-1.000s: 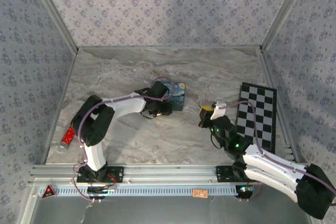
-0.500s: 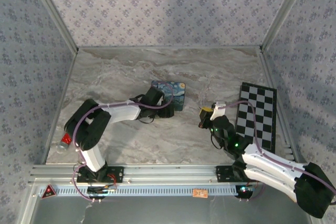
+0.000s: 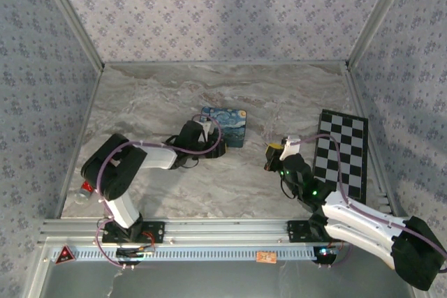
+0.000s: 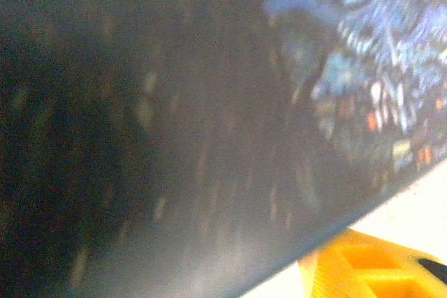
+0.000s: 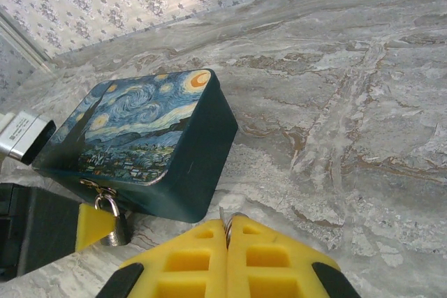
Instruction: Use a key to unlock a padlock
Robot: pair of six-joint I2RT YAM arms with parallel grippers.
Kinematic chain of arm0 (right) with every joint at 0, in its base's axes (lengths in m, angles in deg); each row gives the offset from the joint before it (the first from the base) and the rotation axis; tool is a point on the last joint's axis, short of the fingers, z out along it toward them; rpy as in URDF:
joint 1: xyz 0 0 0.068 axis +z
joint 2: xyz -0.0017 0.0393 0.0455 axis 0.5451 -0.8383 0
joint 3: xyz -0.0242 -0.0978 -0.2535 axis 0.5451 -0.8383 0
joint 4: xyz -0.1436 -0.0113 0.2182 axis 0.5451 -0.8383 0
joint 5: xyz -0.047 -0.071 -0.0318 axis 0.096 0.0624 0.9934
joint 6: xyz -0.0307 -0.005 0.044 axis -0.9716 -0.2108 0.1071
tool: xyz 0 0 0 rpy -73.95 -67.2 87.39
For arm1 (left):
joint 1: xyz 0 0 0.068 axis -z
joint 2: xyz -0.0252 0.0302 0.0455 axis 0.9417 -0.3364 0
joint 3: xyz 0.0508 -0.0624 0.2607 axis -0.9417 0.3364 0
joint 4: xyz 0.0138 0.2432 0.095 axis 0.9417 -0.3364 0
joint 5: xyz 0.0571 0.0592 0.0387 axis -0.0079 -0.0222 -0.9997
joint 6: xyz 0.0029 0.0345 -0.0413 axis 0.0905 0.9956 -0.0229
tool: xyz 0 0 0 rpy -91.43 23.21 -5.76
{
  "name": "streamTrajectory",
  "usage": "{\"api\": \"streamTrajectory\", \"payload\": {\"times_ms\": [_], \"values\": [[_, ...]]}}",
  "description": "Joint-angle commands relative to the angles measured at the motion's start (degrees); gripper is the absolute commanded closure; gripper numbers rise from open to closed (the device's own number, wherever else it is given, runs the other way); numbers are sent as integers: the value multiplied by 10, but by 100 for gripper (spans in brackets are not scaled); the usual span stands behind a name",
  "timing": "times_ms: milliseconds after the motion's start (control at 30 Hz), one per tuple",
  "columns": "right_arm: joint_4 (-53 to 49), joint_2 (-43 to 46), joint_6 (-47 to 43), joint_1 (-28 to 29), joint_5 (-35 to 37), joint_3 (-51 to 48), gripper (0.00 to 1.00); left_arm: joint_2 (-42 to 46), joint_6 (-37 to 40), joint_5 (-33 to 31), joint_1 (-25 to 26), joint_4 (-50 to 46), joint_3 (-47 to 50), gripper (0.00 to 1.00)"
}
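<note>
Plainly shut painted box, padlock hanging outside

Grey-white marbled tabletop fills the centre of the top view. Pale lilac floral-print wall panels close the rear, left and right. Silver aluminium corner posts slant in from the upper corners. Slotted aluminium rail runs along the bottom. Black-and-white checkerboard panel lies flat at right. Light is even, shadows soft.

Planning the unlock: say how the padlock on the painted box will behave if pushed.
Hooked by its thin shackle to the box's clasp, the padlock will probably swing or twist rather than hold still. Its shiny metal looks rigid, possibly slippery.
</note>
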Motion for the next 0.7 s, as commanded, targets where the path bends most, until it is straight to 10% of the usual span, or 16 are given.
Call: {"api": "streamTrajectory", "payload": {"times_ms": [0, 667], "values": [[-7, 2, 8, -3, -5, 15, 100, -53, 5, 10, 1, 104, 10, 52], [-3, -28, 20, -8, -20, 25, 100, -30, -34, 20, 5, 132, 14, 78]]}}
